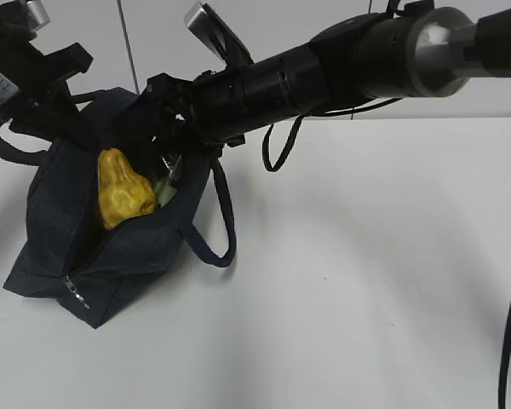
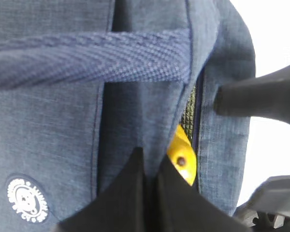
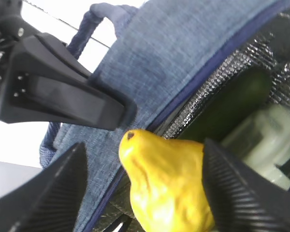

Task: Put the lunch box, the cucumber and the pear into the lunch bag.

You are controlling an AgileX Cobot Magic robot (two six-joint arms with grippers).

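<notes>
The navy lunch bag [image 1: 60,230] lies at the left with its top open. The yellow pear [image 1: 123,192] stands in the opening. My right gripper [image 3: 144,145] is open, with the pear beyond its fingertips, clear of both fingers. Inside the bag lie the dark green cucumber [image 3: 234,101] and the pale green lid of the lunch box [image 3: 266,140]. My left gripper [image 2: 150,157] is shut on the fabric at the bag's rim [image 2: 135,111], next to the pear [image 2: 183,159].
The bag's loop handles hang off both sides [image 1: 226,213]. One strap crosses the left wrist view [image 2: 87,58]. The right arm [image 1: 324,68] reaches across the table from the right. White tabletop [image 1: 366,256] lies to the right of the bag.
</notes>
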